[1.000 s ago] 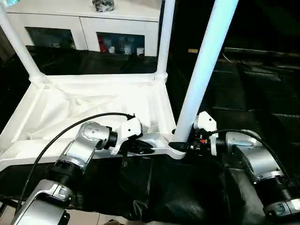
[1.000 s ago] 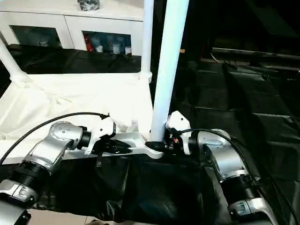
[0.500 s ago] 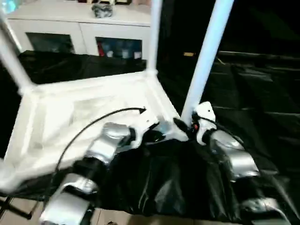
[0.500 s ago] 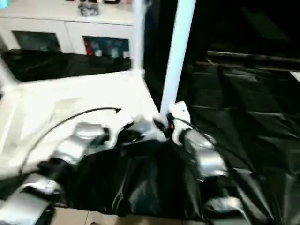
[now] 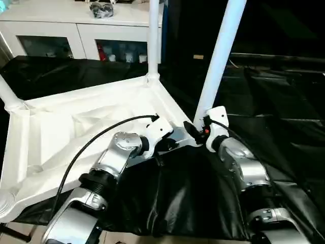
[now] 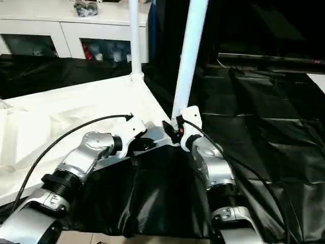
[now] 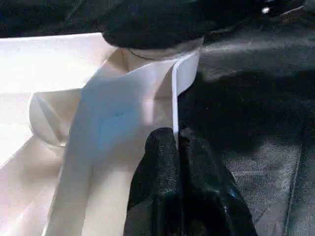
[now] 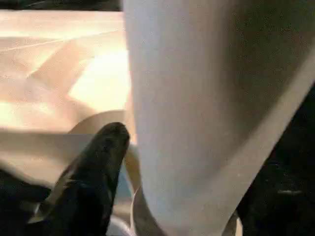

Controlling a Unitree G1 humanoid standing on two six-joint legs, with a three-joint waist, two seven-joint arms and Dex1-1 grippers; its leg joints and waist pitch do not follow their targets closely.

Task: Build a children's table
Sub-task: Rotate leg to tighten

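1. The black-covered work table spreads across the scene, its cover creased and hanging over the near edge between the robot's forearms.
2. The white tabletop lies upside down on the left part of that cover, ribbed underside up. It sits skewed, with its near right corner pointing toward the two grippers and its near left corner hanging at the near edge.
3. A white cabinet with glass doors stands beyond the far side, with a small dark object on its top.
4. Three white legs rise from corner sockets: the near right leg, leaning slightly right; the far right leg, upright; and the far left leg, slanting out at the left edge.
5. The right gripper is at the foot of the near right leg. In the right wrist view one black finger lies beside the leg's base and the other on its opposite side, so the jaws stand apart around the leg; I cannot tell whether they press on it.
6. The left gripper is at the near rim of the tabletop, just left of that corner socket. In the left wrist view its fingers are pressed together on the thin upright rim, pinching it.
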